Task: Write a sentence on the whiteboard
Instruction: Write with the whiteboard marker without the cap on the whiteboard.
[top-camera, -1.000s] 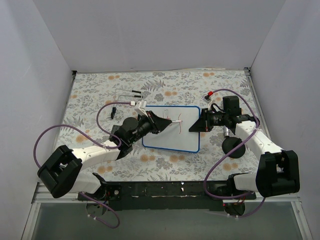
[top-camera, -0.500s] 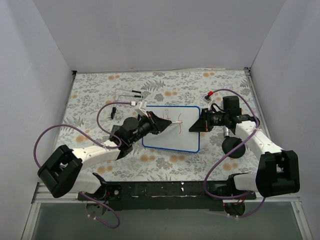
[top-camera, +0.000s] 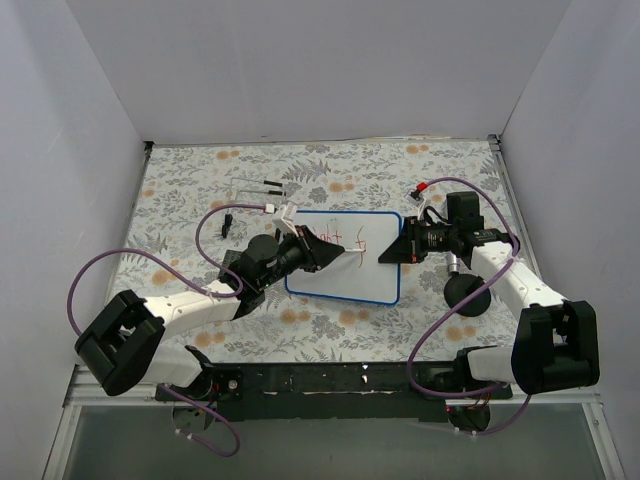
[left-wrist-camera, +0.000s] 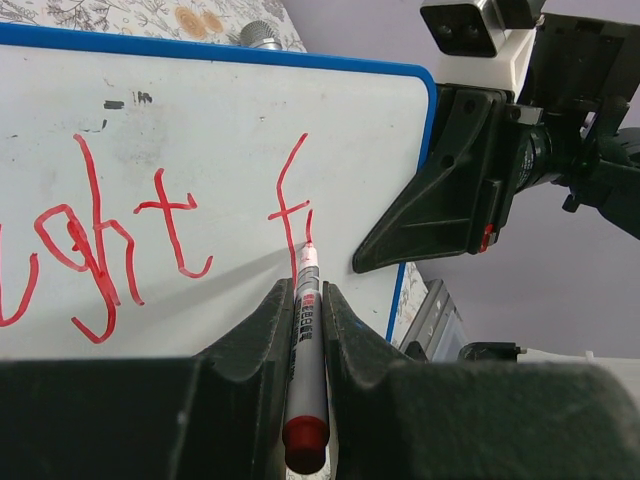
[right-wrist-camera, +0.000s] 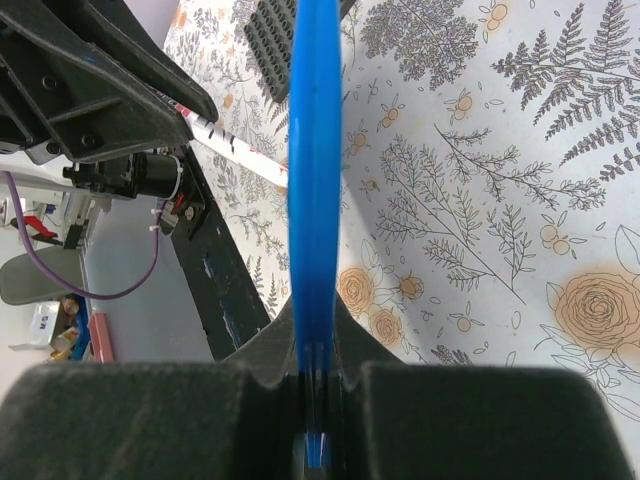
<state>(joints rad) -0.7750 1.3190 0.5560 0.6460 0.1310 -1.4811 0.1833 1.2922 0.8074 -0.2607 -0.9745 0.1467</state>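
Observation:
The whiteboard (top-camera: 345, 282), white with a blue rim, is held up above mid-table. Red lettering (top-camera: 338, 233) runs along its top. In the left wrist view the lettering (left-wrist-camera: 170, 225) reads "ght f" on the board (left-wrist-camera: 230, 120). My left gripper (top-camera: 330, 249) is shut on a red marker (left-wrist-camera: 306, 340), whose tip touches the board just right of the "f". My right gripper (top-camera: 391, 252) is shut on the board's right edge. The blue rim (right-wrist-camera: 315, 200) runs straight out from between its fingers (right-wrist-camera: 317, 335). It also shows in the left wrist view (left-wrist-camera: 440, 215).
Small black parts (top-camera: 272, 187) and a black piece (top-camera: 229, 220) lie behind the board on the left. A red cable plug sits on my right arm's wrist. A dark studded plate (right-wrist-camera: 270, 40) shows beyond the board. White walls enclose the floral tablecloth (top-camera: 200, 170).
My left gripper has shifted a little right with the marker, and more red lettering shows on the board. The right gripper has held still on the edge.

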